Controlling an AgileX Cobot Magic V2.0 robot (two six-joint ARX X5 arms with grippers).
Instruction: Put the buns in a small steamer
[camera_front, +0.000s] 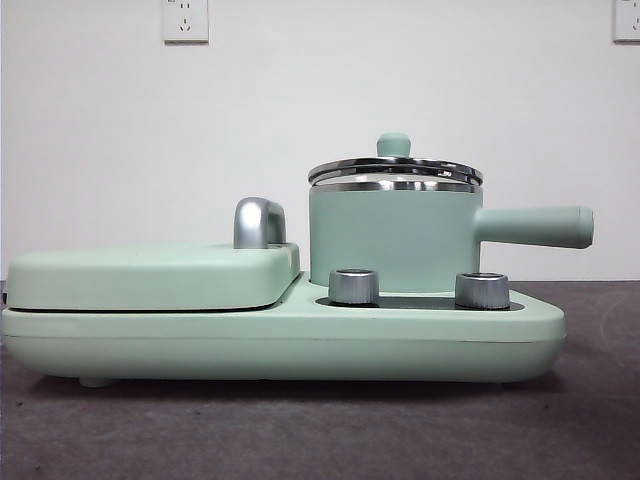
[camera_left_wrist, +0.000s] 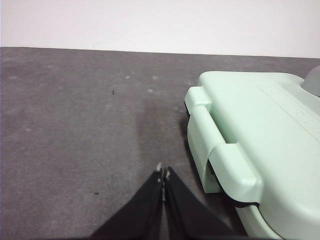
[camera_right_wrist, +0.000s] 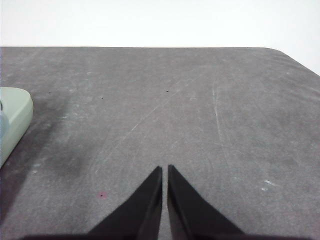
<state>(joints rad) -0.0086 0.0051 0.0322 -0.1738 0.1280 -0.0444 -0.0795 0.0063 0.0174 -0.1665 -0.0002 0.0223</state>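
One small steamer (camera_front: 390, 238) stands on the right half of a single mint-green cooker base (camera_front: 280, 340), its one straight side handle (camera_front: 535, 226) pointing out to the right in the front view. One steel-edged lid (camera_front: 395, 170) with a single green knob (camera_front: 394, 144) sits on its rim, so the pot is covered and nothing of its inside can be seen. Two metal dials (camera_front: 354, 286) stand in front of the pot on a dark panel, one near each side of it. To the left of the pot lies one flat green griddle section (camera_front: 150, 275), closed, with one chrome handle (camera_front: 259, 222) rising at its inner end. No buns show in any of the three views. Two wall sockets (camera_front: 185, 19) are partly visible high on the white wall behind. Neither arm appears in the front view. The left tool (camera_left_wrist: 163, 172) hangs low over the dark grey table (camera_left_wrist: 75, 125) with its two black jaws pressed together, tips touching, holding nothing; the griddle end of the cooker lies just beside it. The right tool (camera_right_wrist: 165, 169) hovers over bare table on the other side, its jaws drawn almost together with only a thin slit between them and nothing held, and one corner of the cooker base shows at the edge of its view.
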